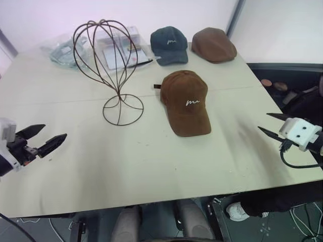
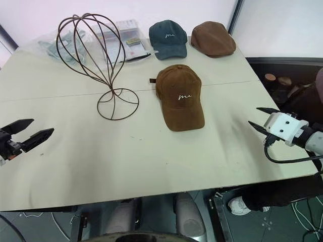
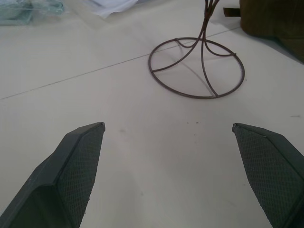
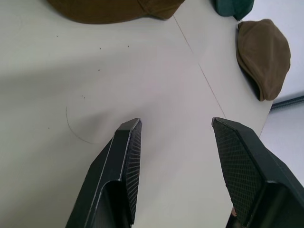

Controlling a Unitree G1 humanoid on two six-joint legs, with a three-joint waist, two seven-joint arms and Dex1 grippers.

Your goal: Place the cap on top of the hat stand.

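The brown cap (image 1: 185,101) with a white script logo lies flat on the table, brim toward me, just right of centre. The dark wire hat stand (image 1: 107,65) stands upright to its left, its round base (image 3: 196,67) resting on the table. My left gripper (image 1: 44,138) hovers open over the table's left side, well short of the stand. Over the right edge my right gripper (image 1: 269,125) is open with nothing between its fingers, to the right of the cap (image 4: 114,9).
A dark blue-grey cap (image 1: 170,44) and a plain brown flat cap (image 1: 213,44) lie at the back. Clear plastic bags and papers (image 1: 113,50) sit behind the stand. The table's right edge (image 1: 298,174) drops off beside my right gripper.
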